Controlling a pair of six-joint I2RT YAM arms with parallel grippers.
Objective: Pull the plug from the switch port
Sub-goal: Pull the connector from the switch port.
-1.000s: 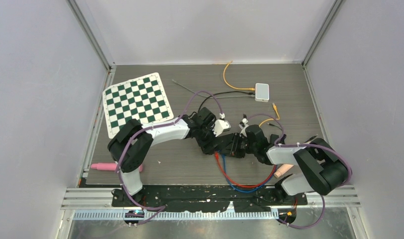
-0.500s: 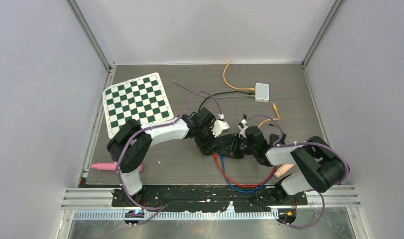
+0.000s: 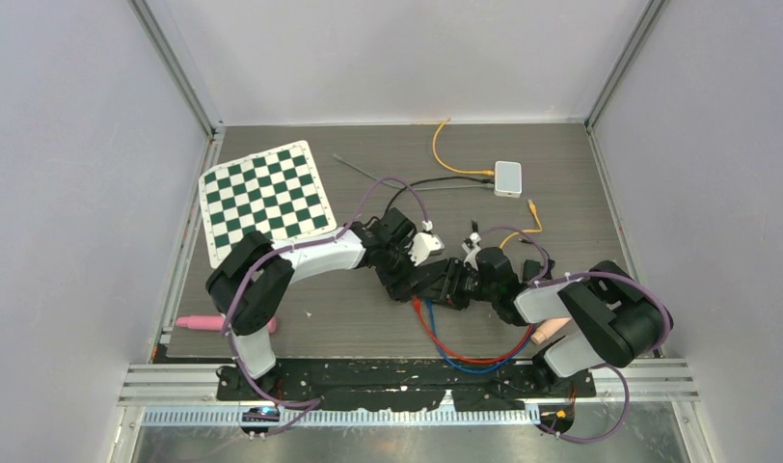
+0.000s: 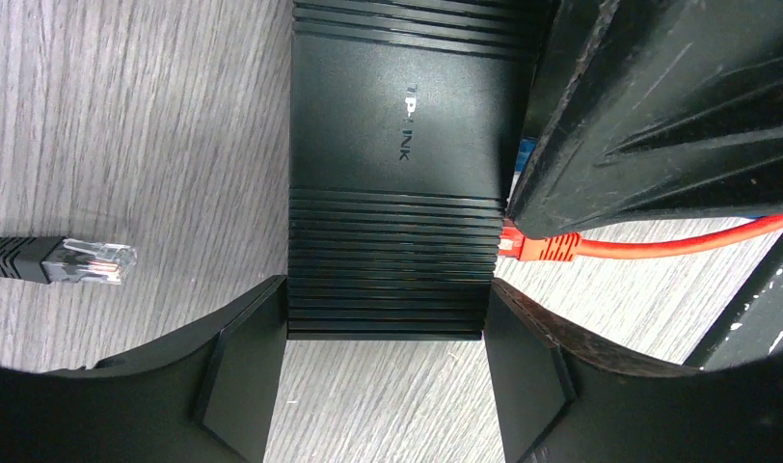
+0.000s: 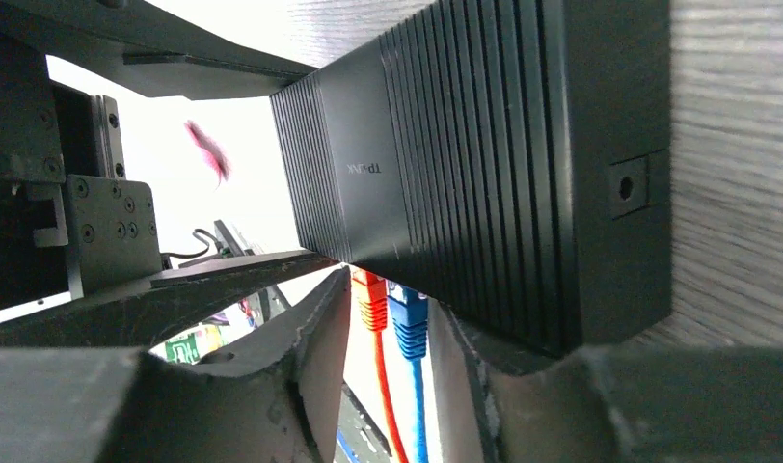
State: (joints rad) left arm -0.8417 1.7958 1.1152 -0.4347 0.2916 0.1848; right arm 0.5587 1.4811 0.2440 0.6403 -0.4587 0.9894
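A: Anything changed on the right gripper?

B: Yes. Its jaws were pinched narrower a second ago and now stand partly spread. The red plug and blue plug sit side by side between its fingers, and neither looks squeezed.

A: Either plug out?

B: No. Both are still seated in the edge of the switch, right at the right fingertips. From above, that wrist has crept slightly toward the switch, and nothing has been pulled.

A: Left gripper?

B: Same as before: wide and clamped across the switch, one finger on each side, with the body between them. A loose black plug lies on the table outside one finger, clear of the switch.

A: So what does it mean?

B: It reads as a let-go or re-grip, not an extraction, so the pull isn't done. I can't tell which plug is the target. With both between the jaws, closing now might catch the pair.
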